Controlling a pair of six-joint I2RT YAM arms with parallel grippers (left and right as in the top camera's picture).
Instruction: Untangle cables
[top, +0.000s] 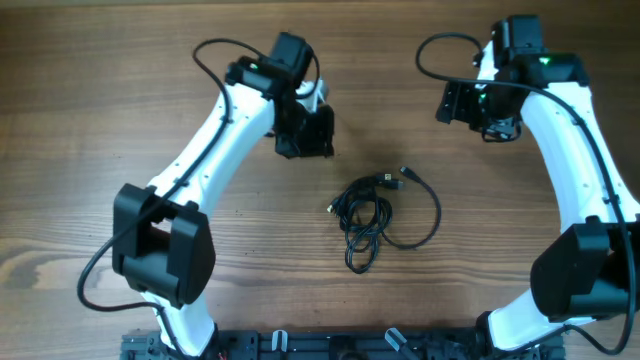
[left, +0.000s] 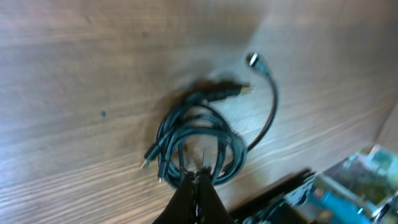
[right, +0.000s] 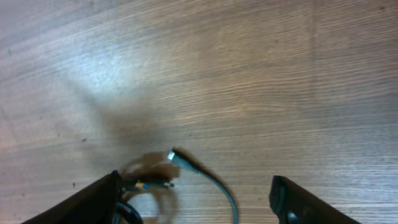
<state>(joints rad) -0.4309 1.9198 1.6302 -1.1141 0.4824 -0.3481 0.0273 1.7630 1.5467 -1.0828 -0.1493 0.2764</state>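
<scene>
The cables (top: 378, 213) lie in one knotted bundle near the middle of the wooden table (top: 100, 100), between the two grippers and touching neither. The left gripper (top: 308, 145) hangs up and to the left of the bundle, its fingers (left: 186, 199) pressed together with nothing between them. The right gripper (top: 462, 103) is farther off on the other side, its fingers (right: 93, 202) spread wide and empty. There are two arms, two grippers and one bundle; how many separate cords make it up I cannot tell. The left wrist view shows four plug ends (left: 254, 60), one on a long loose curve. The right wrist view catches only that loose end and the bundle's edge. Only the overhead view shows the gaps between grippers and bundle.
</scene>
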